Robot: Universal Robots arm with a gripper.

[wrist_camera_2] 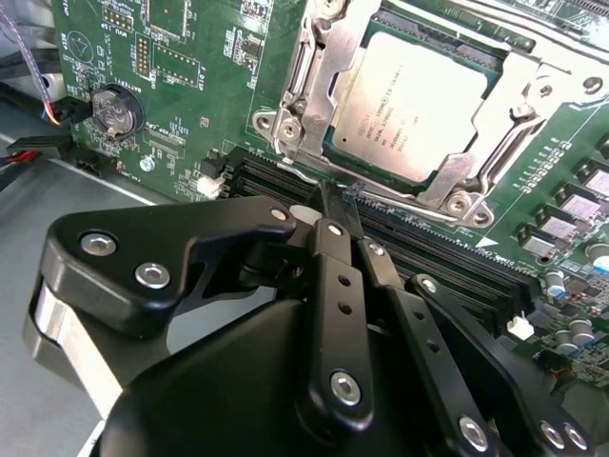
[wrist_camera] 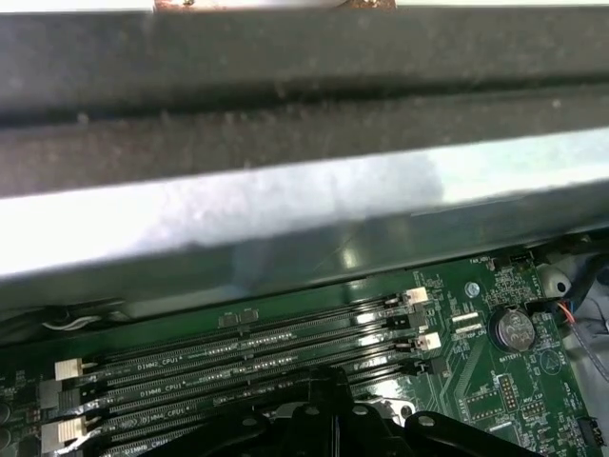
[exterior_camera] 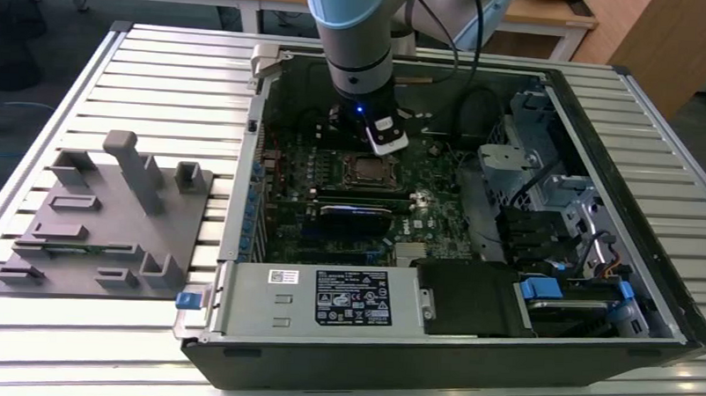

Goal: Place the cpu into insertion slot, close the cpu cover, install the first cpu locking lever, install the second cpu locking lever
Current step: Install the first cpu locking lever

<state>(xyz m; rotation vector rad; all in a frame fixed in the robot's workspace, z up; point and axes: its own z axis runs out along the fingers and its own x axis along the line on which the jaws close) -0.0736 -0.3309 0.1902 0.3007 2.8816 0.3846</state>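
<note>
The cpu sat in the insertion slot, with the cpu cover closed down around it. The gripper hovered just beside the slot, over the black memory slots; its fingers were pressed together, holding nothing.

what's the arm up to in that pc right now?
The arm's gripper is down inside the open computer case, over the memory slots right beside the socket. The chip already sits in the socket with the metal cover frame down around it. The fingers look closed and empty.
</note>
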